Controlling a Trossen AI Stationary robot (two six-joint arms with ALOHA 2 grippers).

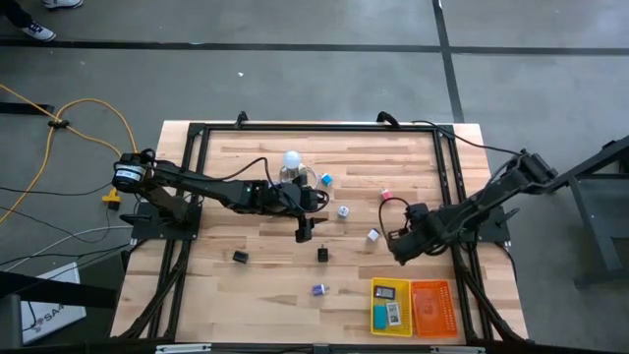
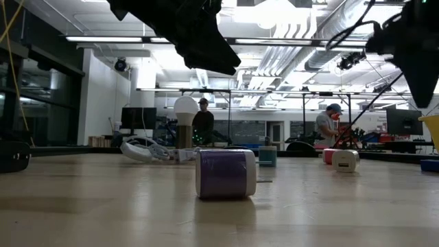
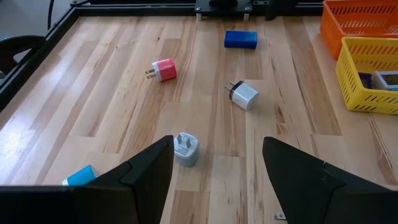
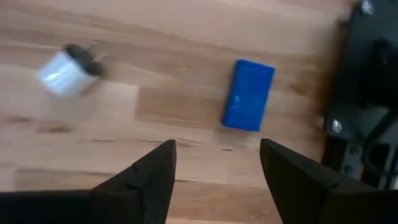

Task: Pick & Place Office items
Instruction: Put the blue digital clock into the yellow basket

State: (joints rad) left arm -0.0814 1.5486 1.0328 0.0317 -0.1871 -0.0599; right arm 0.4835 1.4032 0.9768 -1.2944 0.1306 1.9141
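Observation:
My left gripper (image 1: 314,201) is open and empty above the table's middle, its fingers (image 3: 146,168) pointing toward the right edge. Ahead of it lie a white cube (image 3: 185,149), a second white cube (image 3: 242,94), a pink cube (image 3: 163,70) and a blue block (image 3: 240,39). My right gripper (image 1: 398,248) is open and empty, hovering over the blue block (image 4: 249,94), with a white cube (image 4: 65,71) beside it. Black charger plugs and a purple-white piece (image 1: 319,289) (image 2: 225,173) lie toward the near edge.
A yellow tray (image 1: 390,306) holding small items and an orange tray (image 1: 432,307) stand at the near right. A white bulb with its cord (image 1: 291,160) stands behind my left gripper. A black frame (image 1: 447,167) rims the table. People stand in the room behind (image 2: 202,120).

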